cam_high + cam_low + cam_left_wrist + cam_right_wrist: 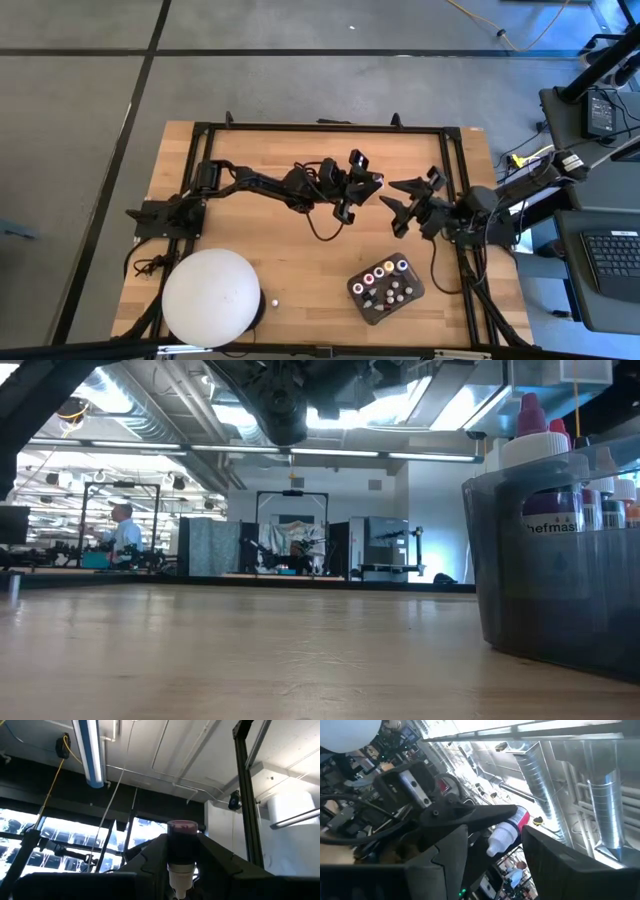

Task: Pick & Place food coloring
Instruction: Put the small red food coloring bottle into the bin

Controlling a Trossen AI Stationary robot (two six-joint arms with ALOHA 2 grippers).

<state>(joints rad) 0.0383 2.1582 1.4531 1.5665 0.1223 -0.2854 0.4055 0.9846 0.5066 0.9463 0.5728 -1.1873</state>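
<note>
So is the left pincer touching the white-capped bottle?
Touching: the left wrist view shows the left pincer clamped on the white-capped bottle, no gap either side.

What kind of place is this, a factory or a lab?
Probably a robotics lab or workshop: a wooden workbench with two robot arms, exposed ceiling ducts, and more framed test rigs with a person working behind.

We saw one white-capped food coloring bottle held up off the desk between the left hand's fingers. The other small bottles stood upright in the tray.
</note>
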